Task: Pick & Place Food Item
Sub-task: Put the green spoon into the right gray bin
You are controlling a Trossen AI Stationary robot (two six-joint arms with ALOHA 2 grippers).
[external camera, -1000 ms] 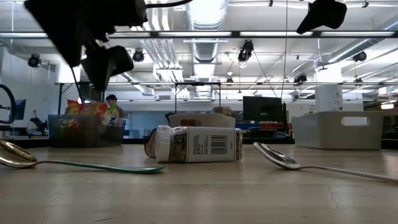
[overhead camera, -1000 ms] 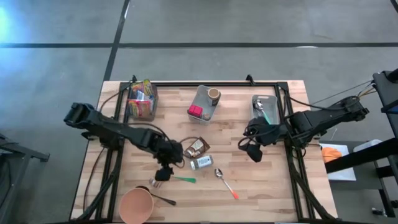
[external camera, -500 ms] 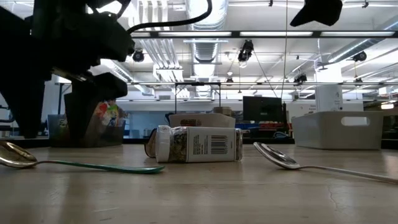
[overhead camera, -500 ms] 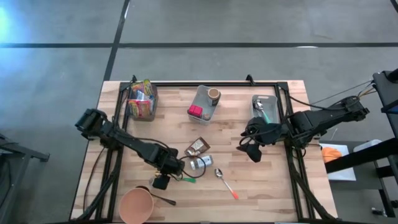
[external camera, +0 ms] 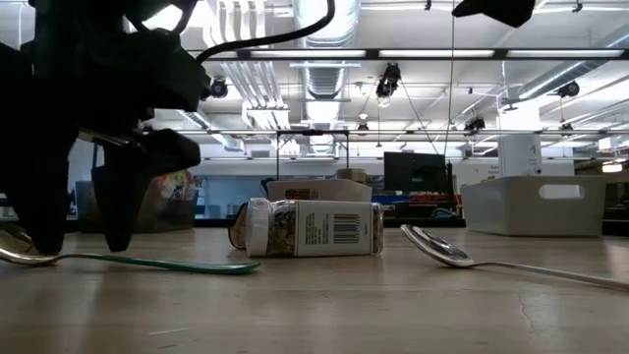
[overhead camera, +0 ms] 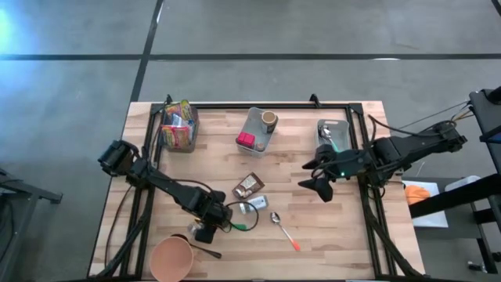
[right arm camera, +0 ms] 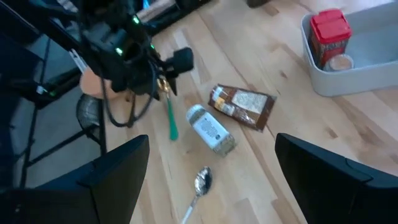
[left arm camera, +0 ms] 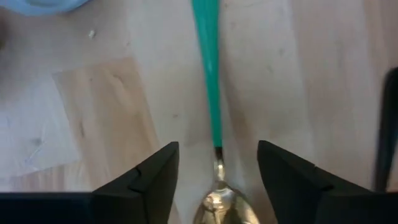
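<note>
- Down low, the left tool (left arm camera: 217, 165) stands open astride the green-handled spoon (left arm camera: 210, 93), lower centre of the desk (overhead camera: 329, 235).
- Right tool (overhead camera: 313, 182) hangs wide, centre right, empty.

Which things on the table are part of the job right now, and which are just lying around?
In the job: left gripper, open astride the green spoon; likely the jar and brown packet.
Lying about: orange-handled spoon, cup; right gripper waits open.
</note>
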